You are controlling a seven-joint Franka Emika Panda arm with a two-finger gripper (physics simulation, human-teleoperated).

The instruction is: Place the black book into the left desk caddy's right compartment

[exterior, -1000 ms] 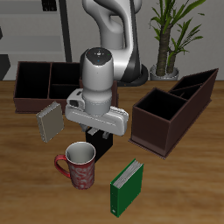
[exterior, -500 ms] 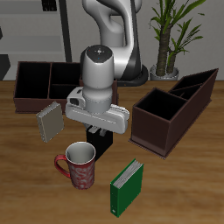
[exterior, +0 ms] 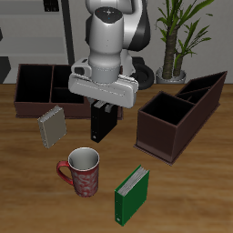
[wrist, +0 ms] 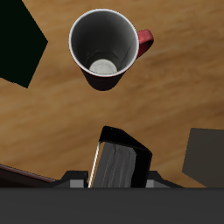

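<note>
The gripper is clamped on the black book, which hangs upright below it, clear of the table and directly under the fingers. In the wrist view the black book fills the space right in front of the gripper, its white page edges facing the camera, with the wooden table beyond it.

Taking the black book as the centre of a clock in the exterior view, one desk caddy sits at about 3 o'clock, well apart from the book, set at a slant. A second caddy lies at about 10 o'clock, farther back. The grey book stands at 9 o'clock, near the black one but not touching. The red mug is at about 7 o'clock, nearer the table's front edge, and the green book stands at about 5 o'clock. A potted plant rises behind the table at about 1 o'clock.
</note>
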